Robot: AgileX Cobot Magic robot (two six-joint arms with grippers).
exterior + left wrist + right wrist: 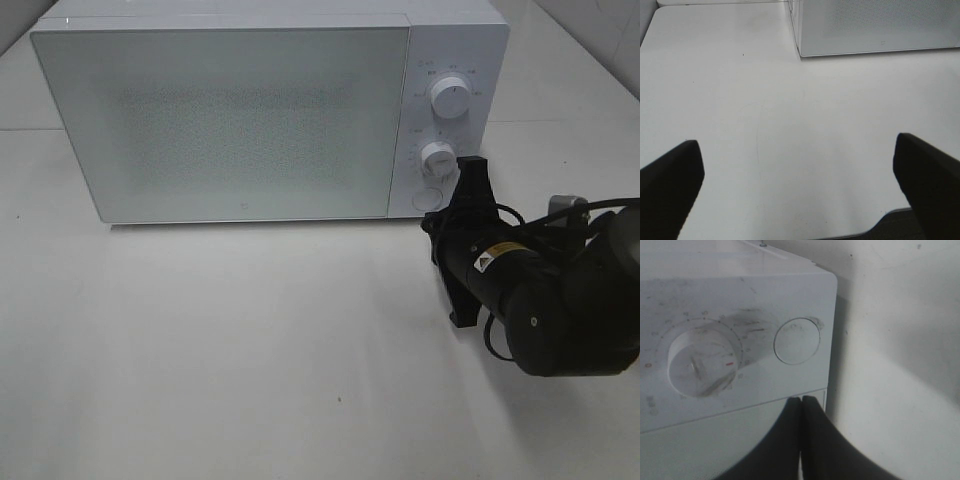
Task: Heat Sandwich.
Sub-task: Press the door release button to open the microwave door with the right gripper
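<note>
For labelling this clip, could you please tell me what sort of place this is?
Probably a lab test bench staged as a kitchen counter: a white microwave on a plain white table, with the right end effector shut by its dials.

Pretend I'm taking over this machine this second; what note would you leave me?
Left gripper: fingers open, empty, over the white table.
Right gripper: fingers shut, holding nothing, tips close by the round white push button on the white box-shaped microwave oven; contact unclear.
Sandwich: out of sight; the microwave door is closed, so I cannot tell whether it is inside.
Left: probably pressing the button or setting the white dials; heating unconfirmed.
</note>
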